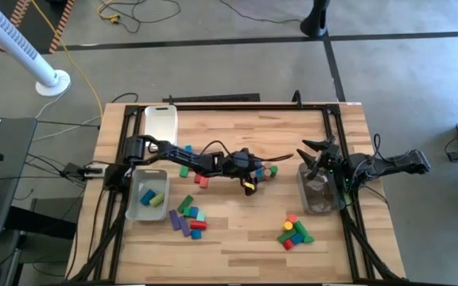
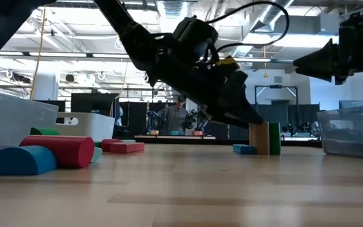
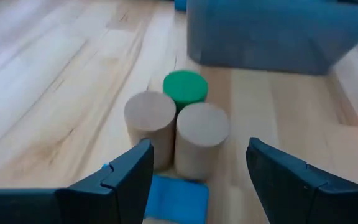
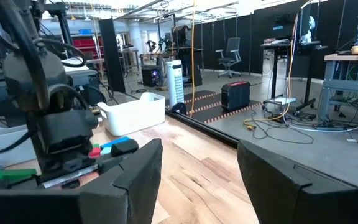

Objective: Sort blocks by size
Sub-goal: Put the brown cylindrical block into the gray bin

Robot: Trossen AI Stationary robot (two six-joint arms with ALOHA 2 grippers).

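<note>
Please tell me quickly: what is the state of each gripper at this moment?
Left gripper: open, empty, fingers near the cylinder blocks at mid-table.
Right gripper: open, empty, above the clear bin.

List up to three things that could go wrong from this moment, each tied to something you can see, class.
1. The open left gripper faces two plain wooden cylinders standing tight together with a green cylinder; closing may pinch one and topple its neighbours.
2. A blue block lies flat just below the fingers and could get dragged along.
3. The open right gripper waits above the clear bin; a careless descent might knock it.
</note>
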